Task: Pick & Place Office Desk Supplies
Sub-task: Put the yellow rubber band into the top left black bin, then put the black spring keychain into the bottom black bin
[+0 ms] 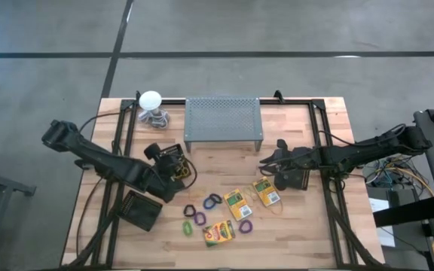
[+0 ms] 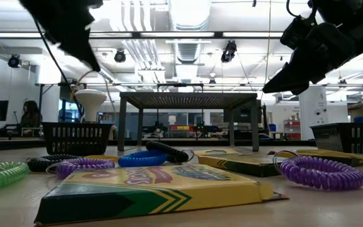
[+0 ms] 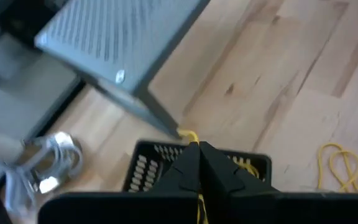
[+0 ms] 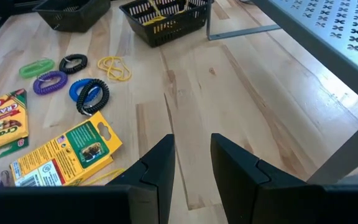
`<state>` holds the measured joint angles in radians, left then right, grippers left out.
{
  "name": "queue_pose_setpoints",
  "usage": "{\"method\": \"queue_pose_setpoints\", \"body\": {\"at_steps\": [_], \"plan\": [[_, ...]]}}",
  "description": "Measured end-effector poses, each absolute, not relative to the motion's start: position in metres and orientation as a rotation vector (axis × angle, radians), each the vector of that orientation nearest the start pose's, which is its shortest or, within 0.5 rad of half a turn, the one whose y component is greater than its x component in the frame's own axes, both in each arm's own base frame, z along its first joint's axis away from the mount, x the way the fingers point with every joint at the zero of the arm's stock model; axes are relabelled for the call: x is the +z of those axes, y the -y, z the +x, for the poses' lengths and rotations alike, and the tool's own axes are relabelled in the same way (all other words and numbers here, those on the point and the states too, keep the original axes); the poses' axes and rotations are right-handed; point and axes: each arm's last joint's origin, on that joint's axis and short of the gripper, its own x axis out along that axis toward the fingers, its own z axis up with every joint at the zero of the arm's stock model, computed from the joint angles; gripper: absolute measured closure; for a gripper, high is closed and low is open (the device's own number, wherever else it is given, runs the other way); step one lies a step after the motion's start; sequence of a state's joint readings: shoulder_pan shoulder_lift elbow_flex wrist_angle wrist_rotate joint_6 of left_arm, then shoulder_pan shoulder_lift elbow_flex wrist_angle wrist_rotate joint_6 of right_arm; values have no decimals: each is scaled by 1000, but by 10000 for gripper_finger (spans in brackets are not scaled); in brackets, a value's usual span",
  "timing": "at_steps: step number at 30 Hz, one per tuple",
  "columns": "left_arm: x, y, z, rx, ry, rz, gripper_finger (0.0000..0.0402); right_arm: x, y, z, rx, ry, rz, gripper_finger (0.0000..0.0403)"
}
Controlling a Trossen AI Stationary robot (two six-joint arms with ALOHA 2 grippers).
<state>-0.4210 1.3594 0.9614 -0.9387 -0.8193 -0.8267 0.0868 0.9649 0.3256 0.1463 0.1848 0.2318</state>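
Observation:
My left gripper (image 1: 175,160) is shut on a yellow rubber band (image 3: 188,134) above a small black basket (image 3: 148,168) that holds more yellow bands (image 4: 157,12). My right gripper (image 4: 191,155) is open and hovers over bare wood in front of the metal stand, touching nothing. Three crayon boxes (image 1: 237,203) (image 1: 266,192) (image 1: 219,233) lie flat near the table's near edge. Around them lie purple loops (image 1: 244,226), a green loop (image 1: 187,227), a blue loop (image 4: 82,90) and black loops (image 4: 73,62). Another yellow rubber band (image 4: 114,67) lies loose on the wood. My left gripper pinches the yellow rubber band between its two shut fingers (image 3: 219,171). A short loop of it (image 3: 188,134) shows just past the fingertips, and a strand (image 3: 199,208) runs back between the fingers. The band is held over the basket; its lower part is hidden.
The grey perforated stand (image 1: 223,120) sits at the far middle, with the white ball-topped object (image 1: 151,100) to its left. A second black basket (image 1: 142,209) is near the left edge and a third (image 1: 292,179) is under the right arm. Bare wood lies in front of the stand.

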Motion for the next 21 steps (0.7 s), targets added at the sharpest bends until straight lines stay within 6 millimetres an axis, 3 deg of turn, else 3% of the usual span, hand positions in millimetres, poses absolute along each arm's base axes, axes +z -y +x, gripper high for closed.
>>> {"method": "queue_pose_setpoints", "body": {"at_steps": [5,14,21], "plan": [[225,76,217,729,-890,-48,365,177,-11,187,-152,-475,162,303],[227,77,219,718,-889,-73,294,177,-11,187,-152,-475,160,303],[230,89,246,588,-682,-204,283,177,-11,187,-152,-475,161,303]]}}
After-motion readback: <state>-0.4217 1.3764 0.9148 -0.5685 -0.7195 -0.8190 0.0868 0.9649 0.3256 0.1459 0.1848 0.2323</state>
